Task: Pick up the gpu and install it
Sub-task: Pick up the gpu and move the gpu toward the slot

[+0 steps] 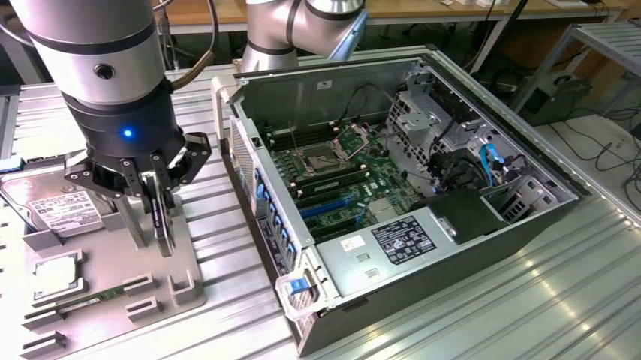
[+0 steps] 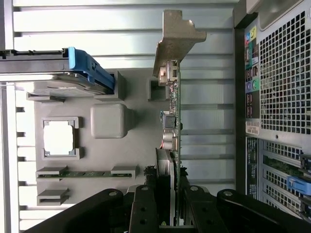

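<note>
Firmly in the grip of a Universal Robots arm (image 1: 110,82), the gpu (image 2: 174,121) stands on edge over a grey fixture tray (image 1: 95,251) beside an open computer case, not yet installed. Reading from the exterior view's left, a silver hard drive (image 1: 45,206) with a white label lies at the tray's far edge. A processor (image 1: 55,274) and a narrow memory stick (image 1: 90,301) sit in their own cradles nearer the camera, and the gripper (image 2: 167,213) hangs over the half of the tray nearest the case. The wrist view shows its jaws drawn in to a narrow gap and closed on the card's two faces, with the silver end bracket (image 2: 177,43) jutting past the board's far end. Whether the card's lower edge has cleared its holder cannot be told.

To the exterior view's right the case (image 1: 531,225) lies on its side, panel off. Its motherboard (image 1: 346,176) is exposed, and the blue expansion slots (image 1: 326,204) appear vacant.

The pick-up looks best served by a straight vertical lift with the card kept upright, so that neither bracket nor board edge drags on the holder's walls. The hold seems set near one end of the card, so a slow, untilted rise would guard against it swinging between the jaws.
</note>
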Tool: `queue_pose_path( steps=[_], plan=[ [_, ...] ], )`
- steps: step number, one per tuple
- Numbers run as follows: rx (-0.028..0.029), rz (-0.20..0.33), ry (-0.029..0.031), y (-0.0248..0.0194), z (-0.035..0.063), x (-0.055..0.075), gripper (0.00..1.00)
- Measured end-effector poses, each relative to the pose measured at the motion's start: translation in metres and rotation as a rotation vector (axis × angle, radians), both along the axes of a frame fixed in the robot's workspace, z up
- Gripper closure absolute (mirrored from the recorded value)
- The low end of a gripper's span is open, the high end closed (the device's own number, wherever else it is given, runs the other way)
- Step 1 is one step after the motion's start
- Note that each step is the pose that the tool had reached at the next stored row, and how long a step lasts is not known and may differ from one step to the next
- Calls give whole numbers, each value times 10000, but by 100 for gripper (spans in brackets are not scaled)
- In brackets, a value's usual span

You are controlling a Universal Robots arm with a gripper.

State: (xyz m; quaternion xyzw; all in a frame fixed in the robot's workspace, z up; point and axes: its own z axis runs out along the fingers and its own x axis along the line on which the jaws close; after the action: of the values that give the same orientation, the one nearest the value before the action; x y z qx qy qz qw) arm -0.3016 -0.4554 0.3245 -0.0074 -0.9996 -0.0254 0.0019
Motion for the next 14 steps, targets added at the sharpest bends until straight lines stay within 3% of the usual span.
queue_pose_path(
  steps=[14],
  plan=[
    [0,0,0,0,67,0,73]
  ],
)
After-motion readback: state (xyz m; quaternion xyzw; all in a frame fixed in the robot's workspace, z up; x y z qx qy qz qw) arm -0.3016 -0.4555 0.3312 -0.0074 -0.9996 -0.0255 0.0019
